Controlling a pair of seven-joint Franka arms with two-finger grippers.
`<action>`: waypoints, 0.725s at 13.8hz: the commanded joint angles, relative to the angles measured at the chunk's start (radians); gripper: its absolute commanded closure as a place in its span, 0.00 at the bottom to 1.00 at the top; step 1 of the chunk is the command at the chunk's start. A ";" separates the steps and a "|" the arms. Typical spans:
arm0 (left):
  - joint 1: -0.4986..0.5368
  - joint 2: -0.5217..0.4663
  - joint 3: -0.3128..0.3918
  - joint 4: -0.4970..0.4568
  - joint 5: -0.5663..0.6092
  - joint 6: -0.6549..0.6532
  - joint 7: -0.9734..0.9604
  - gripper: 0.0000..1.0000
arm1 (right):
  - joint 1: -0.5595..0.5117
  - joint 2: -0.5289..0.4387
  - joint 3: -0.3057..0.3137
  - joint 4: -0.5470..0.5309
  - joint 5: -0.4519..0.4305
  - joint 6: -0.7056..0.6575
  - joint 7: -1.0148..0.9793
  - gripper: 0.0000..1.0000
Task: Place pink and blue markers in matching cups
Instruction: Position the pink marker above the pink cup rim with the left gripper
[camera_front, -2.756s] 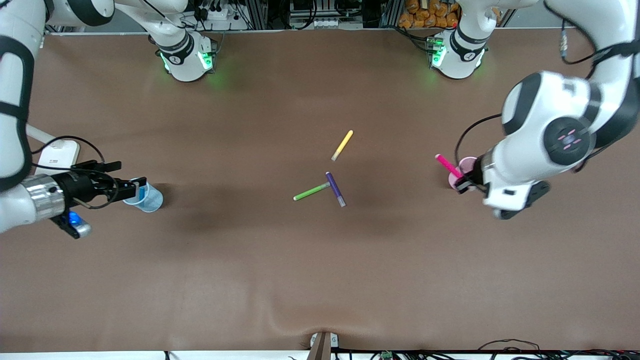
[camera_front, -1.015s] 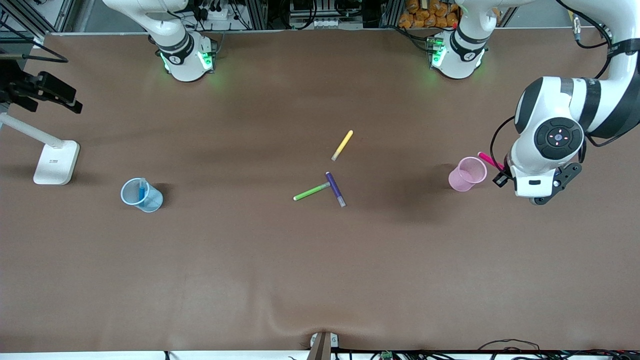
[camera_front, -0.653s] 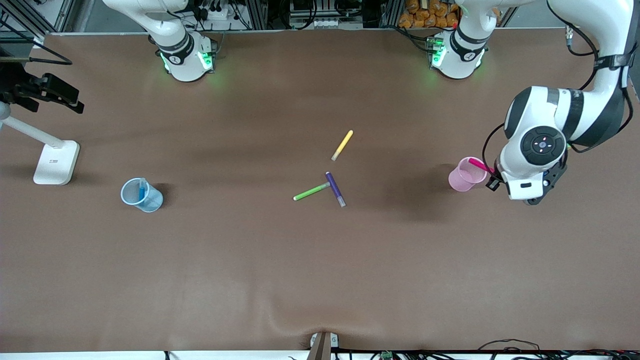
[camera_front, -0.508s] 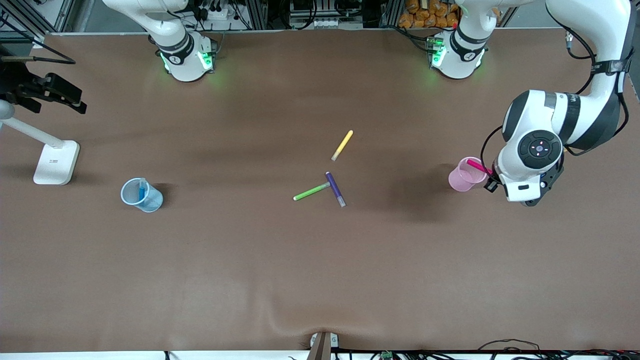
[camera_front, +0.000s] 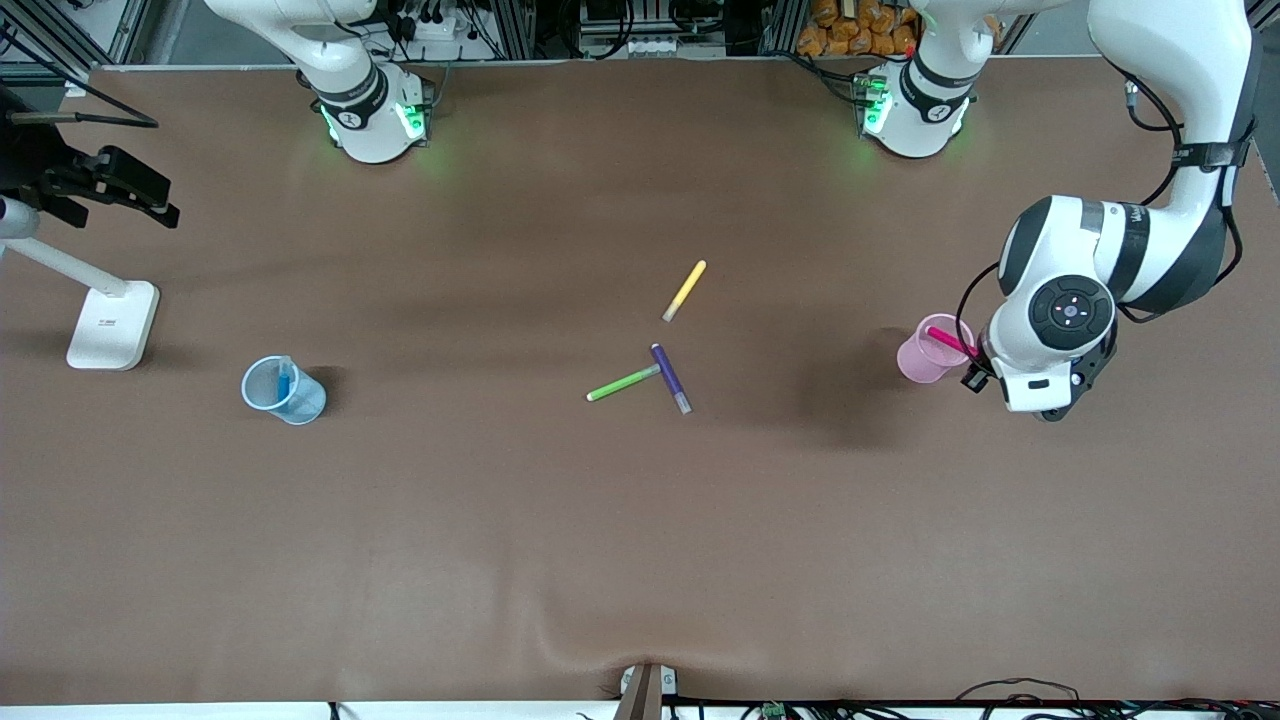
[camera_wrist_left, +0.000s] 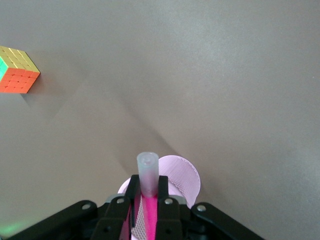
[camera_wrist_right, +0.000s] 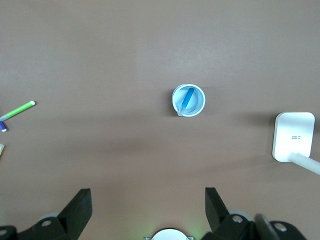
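Note:
The pale pink cup (camera_front: 928, 358) stands upright at the left arm's end of the table. My left gripper (camera_front: 972, 364) is beside it, shut on the pink marker (camera_front: 944, 340), whose free end slants over the cup's mouth. In the left wrist view the marker's pale cap (camera_wrist_left: 148, 172) sticks out between the shut fingers (camera_wrist_left: 164, 192), with the pink cup (camera_wrist_left: 182, 175) just past them. The pale blue cup (camera_front: 284, 390) stands at the right arm's end with the blue marker (camera_front: 284, 381) inside; both show in the right wrist view (camera_wrist_right: 188, 100). My right gripper (camera_wrist_right: 148, 210) is open and empty, high above that end of the table.
Yellow pen (camera_front: 685, 290), purple pen (camera_front: 671, 378) and green pen (camera_front: 622, 383) lie mid-table. A white lamp base (camera_front: 112, 325) stands near the blue cup, farther from the front camera. A colour cube (camera_wrist_left: 17, 70) shows in the left wrist view.
My left gripper has carried the pink marker back toward the pink cup, so its end is now over the mouth. My right gripper let go of the blue marker in the blue cup and rose away.

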 joint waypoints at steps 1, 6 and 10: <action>0.014 0.005 -0.004 -0.003 0.027 0.021 -0.014 1.00 | 0.006 0.000 0.001 0.004 -0.021 -0.005 -0.007 0.00; 0.029 0.017 -0.005 -0.003 0.043 0.027 -0.015 1.00 | 0.006 0.000 0.001 0.001 -0.020 -0.005 -0.007 0.00; 0.029 0.008 -0.007 -0.002 0.043 0.022 -0.015 1.00 | 0.003 0.000 0.001 -0.001 -0.015 -0.005 -0.007 0.00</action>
